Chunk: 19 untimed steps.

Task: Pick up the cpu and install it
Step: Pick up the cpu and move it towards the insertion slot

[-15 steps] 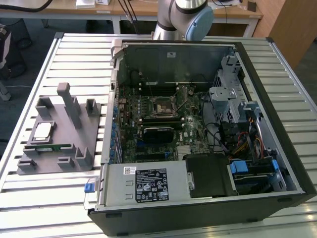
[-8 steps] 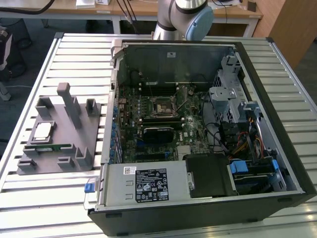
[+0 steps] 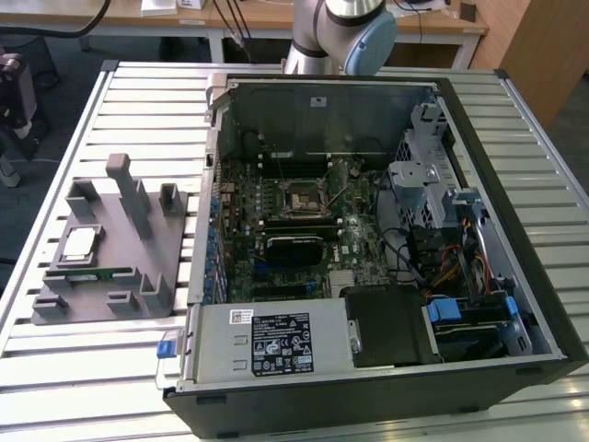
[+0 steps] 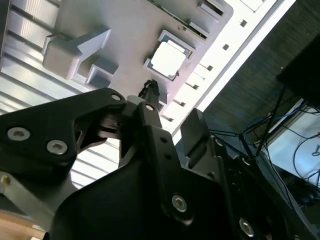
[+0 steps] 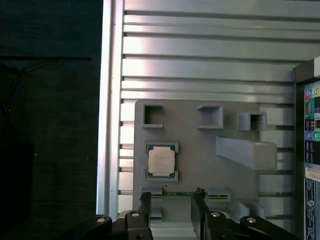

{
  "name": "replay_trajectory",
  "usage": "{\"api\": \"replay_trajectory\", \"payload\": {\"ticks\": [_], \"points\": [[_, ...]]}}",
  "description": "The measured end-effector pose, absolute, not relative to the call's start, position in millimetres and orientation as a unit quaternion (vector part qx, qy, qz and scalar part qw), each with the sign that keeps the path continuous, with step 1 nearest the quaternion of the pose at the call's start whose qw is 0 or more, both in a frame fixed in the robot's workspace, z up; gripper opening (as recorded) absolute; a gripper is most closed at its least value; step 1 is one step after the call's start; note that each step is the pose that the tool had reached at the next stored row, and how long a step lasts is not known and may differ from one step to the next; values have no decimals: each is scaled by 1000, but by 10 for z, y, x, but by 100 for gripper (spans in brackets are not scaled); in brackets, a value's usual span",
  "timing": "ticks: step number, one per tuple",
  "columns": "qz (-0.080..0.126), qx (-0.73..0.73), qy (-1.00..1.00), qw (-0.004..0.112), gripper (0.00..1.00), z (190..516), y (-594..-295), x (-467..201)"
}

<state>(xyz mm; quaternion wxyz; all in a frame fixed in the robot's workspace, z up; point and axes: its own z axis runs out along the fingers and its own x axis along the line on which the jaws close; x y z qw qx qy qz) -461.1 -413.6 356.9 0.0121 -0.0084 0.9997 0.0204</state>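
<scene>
One cpu [image 3: 80, 243] lies flat in a recess of the one grey fixture [image 3: 155, 241], at the exterior view's left of the open case [image 3: 322, 110]. One green stick [image 3: 97, 273] lies just beside it. In the first wrist view the gripper [image 5: 172, 197] is clear of the cpu [image 5: 161, 161], its two fingers [image 5: 145, 201] apart and empty.

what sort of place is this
Probably a robotics lab or test workshop for computer assembly: an open desktop computer case sits on a slatted aluminium table, beside a grey fixture holding the cpu, with office desks behind.
</scene>
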Motion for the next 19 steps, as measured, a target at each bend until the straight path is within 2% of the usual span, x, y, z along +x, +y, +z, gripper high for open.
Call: {"api": "replay_trajectory", "payload": {"ticks": [1, 2, 4, 7, 8, 19], "points": [[21, -13, 1000, 12, 47, 3553, -4136, -4611], [21, -16, 1000, 12, 47, 3535, -4137, -4611], [21, -17, 1000, 12, 58, 3499, -4137, -4611], [21, -18, 1000, 12, 64, 3446, -4139, -4611], [21, -18, 1000, 12, 70, 3427, -4140, -4611], [22, -27, 999, 12, 70, 3332, -4141, -4611]]}}
